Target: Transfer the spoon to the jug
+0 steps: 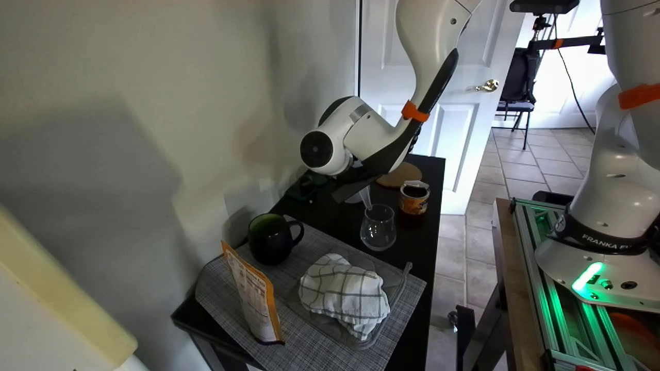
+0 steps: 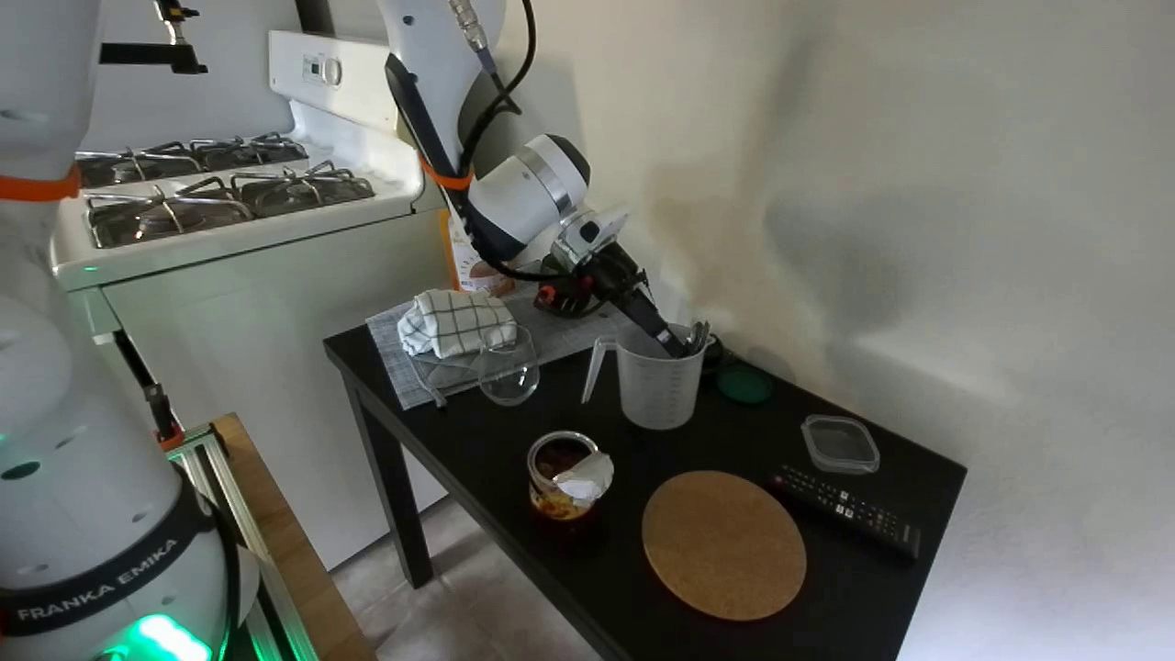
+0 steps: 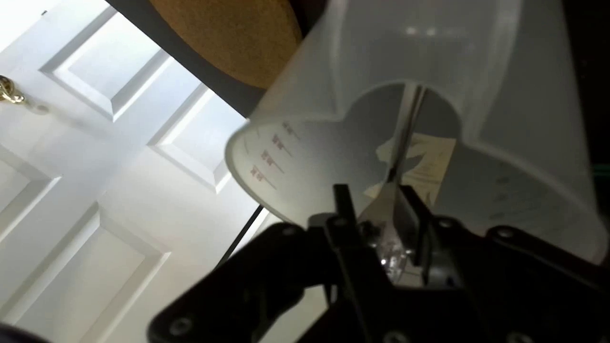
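The jug, a translucent plastic vessel (image 1: pixel 379 229), stands on the black table; it also shows in an exterior view (image 2: pixel 508 372). A silver spoon (image 3: pixel 388 209) stands head up by the spout of a translucent measuring pitcher (image 2: pixel 659 390), with its handle down inside. The spoon's head is between the fingers of my gripper (image 3: pixel 376 197). The fingers are partly apart, close to both sides of the head; I cannot tell whether they press on it. In an exterior view, my gripper (image 2: pixel 681 347) slants down at the pitcher's rim, beside several utensil ends (image 2: pixel 700 335).
A dark mug (image 1: pixel 272 239), a checked cloth (image 1: pixel 345 293) and an upright pouch (image 1: pixel 252 293) stand on a grey mat. An orange-brown cup with a peeled lid (image 2: pixel 560 477), a round cork board (image 2: pixel 725 546), a remote (image 2: pixel 844 509) and a clear lid (image 2: pixel 840 443) are nearby. The wall is close behind.
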Controlling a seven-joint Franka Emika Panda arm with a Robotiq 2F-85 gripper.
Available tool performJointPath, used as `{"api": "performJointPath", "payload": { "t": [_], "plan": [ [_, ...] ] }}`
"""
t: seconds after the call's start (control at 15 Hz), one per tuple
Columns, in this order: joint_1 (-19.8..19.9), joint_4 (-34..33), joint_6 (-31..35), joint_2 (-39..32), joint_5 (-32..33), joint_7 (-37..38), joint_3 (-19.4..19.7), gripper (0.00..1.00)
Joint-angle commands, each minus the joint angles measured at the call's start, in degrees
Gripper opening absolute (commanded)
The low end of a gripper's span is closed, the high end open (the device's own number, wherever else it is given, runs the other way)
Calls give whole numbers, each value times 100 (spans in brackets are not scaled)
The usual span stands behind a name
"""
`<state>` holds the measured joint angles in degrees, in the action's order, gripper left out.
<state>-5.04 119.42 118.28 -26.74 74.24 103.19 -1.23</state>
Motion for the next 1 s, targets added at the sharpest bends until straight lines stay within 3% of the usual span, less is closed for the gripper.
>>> {"api": "performJointPath", "payload": {
  "t": [0.0,0.33,0.93],
  "plan": [
    [7,152,-7,61,236,59,-1,61],
    [65,394,93,314,515,195,13,99],
    [227,699,104,617,752,319,10,100]
  ]
}}
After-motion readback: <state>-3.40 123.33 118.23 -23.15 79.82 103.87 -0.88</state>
